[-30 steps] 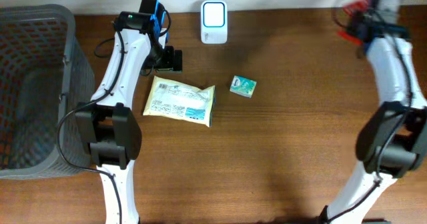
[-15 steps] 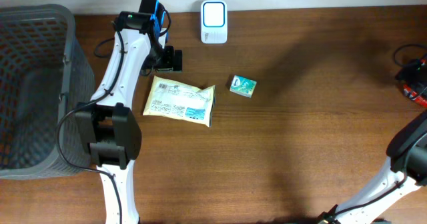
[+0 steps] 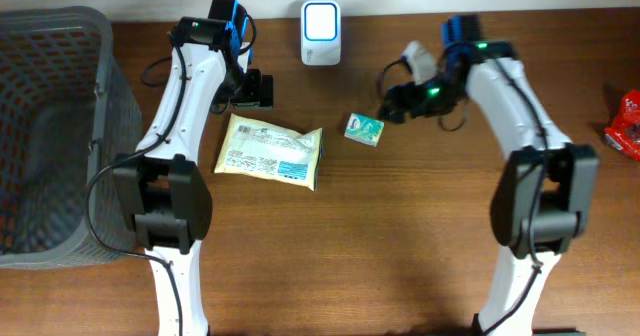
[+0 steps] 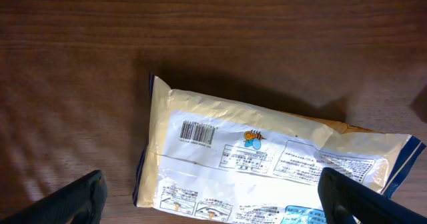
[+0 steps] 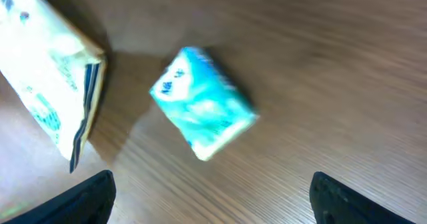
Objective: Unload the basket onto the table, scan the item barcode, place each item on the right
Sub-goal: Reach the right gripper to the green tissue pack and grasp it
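Since the earlier overhead frame the right arm (image 3: pixel 520 86) has swung in from the far right back corner and is now reaching toward mid-table, its wrist hanging just right of the small teal box (image 3: pixel 364 128); a red packet (image 3: pixel 627 121) is lying at the right edge of the table (image 3: pixel 420 246), well apart from everything else. The right jaws are standing wide apart with nothing between them, and the wrist view is showing the teal box (image 5: pixel 203 111) ahead of the fingertips (image 5: pixel 87 197), skewed and untouched, so this is probably the approach to the next item. The box is sitting between the yellow pouch (image 3: pixel 270 150) and the arm, in front of the white scanner (image 3: pixel 320 20) at the back edge. The left arm (image 3: pixel 190 76) is hovering behind the pouch, jaws fully apart and empty, camera looking down on the pouch's printed barcode (image 4: pixel 199 132), which is facing up. The grey basket (image 3: pixel 50 126) is waiting at far left, likely for scanned goods. Next move is calling for squaring the jaws to the skewed box
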`<action>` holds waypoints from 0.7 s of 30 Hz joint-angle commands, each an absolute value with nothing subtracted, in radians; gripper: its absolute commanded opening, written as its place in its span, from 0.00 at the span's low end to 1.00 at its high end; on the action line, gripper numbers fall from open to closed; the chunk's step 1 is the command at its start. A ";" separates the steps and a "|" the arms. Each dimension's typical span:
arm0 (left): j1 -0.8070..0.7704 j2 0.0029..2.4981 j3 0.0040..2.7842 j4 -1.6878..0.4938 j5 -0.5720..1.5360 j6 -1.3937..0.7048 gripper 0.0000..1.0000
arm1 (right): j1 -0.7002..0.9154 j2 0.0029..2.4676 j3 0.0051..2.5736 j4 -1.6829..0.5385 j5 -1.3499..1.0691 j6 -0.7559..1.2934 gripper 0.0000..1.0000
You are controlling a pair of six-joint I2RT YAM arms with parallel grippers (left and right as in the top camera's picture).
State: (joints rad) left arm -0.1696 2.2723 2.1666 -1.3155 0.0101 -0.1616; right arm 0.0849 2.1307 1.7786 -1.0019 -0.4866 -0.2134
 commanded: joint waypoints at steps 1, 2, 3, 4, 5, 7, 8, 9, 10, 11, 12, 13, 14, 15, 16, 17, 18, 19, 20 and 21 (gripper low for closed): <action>-0.168 2.276 2.160 -1.314 0.003 -0.170 0.99 | 0.236 2.136 1.775 -0.993 -0.186 -0.231 0.93; -0.168 2.276 2.160 -1.314 0.003 -0.170 0.99 | 0.306 2.136 1.774 -0.994 -0.019 -0.231 0.93; -0.168 2.276 2.160 -1.314 0.003 -0.170 0.99 | 0.348 2.136 1.774 -0.994 0.077 -0.231 0.93; -0.168 2.276 2.160 -1.314 0.003 -0.170 0.99 | 0.373 2.136 1.774 -0.994 0.138 -0.231 0.93; -0.168 2.276 2.160 -1.314 0.003 -0.170 0.99 | 0.438 2.139 1.772 -0.991 0.268 -0.228 0.93; -0.168 2.276 2.160 -1.314 0.003 -0.170 0.99 | 0.486 2.149 1.771 -0.973 0.302 -0.228 0.88; -0.168 2.276 2.160 -1.314 0.003 -0.170 0.99 | 0.495 2.160 1.771 -0.959 0.313 -0.228 0.83; -0.168 2.276 2.160 -1.314 0.003 -0.170 0.99 | 0.497 2.168 1.771 -0.952 0.319 -0.228 0.79; -0.168 2.276 2.160 -1.314 0.003 -0.170 0.99 | 0.496 2.183 1.771 -0.949 0.319 -0.228 0.75; -0.168 2.276 2.160 -1.314 0.003 -0.170 0.99 | 0.496 2.200 1.771 -0.948 0.319 -0.228 0.71; -0.168 2.276 2.160 -1.314 0.003 -0.170 0.99 | 0.496 2.216 1.771 -0.947 0.318 -0.228 0.66; -0.168 2.276 2.160 -1.314 0.003 -0.170 0.99 | 0.498 2.226 1.771 -0.944 0.318 -0.227 0.62; -0.168 2.276 2.160 -1.314 0.003 -0.170 0.99 | 0.498 2.236 1.771 -0.937 0.311 -0.227 0.59; -0.168 2.276 2.160 -1.314 0.003 -0.170 0.99 | 0.498 2.245 1.771 -0.921 0.299 -0.209 0.57; -0.168 2.276 2.160 -1.314 0.003 -0.170 0.99 | 0.498 2.250 1.771 -0.906 0.299 -0.186 0.50; -0.168 2.276 2.160 -1.314 0.003 -0.170 0.99 | 0.498 2.255 1.771 -0.898 0.300 -0.182 0.48; -0.168 2.276 2.160 -1.314 0.003 -0.170 0.99 | 0.497 2.264 1.771 -0.892 0.300 -0.182 0.48; -0.168 2.276 2.160 -1.314 0.003 -0.170 0.99 | 0.497 2.271 1.771 -0.891 0.300 -0.182 0.48; -0.168 2.276 2.160 -1.314 0.003 -0.170 0.99 | 0.497 2.281 1.771 -0.887 0.300 -0.182 0.48; -0.168 2.276 2.160 -1.314 0.003 -0.170 0.99 | 0.497 2.288 1.771 -0.883 0.300 -0.177 0.48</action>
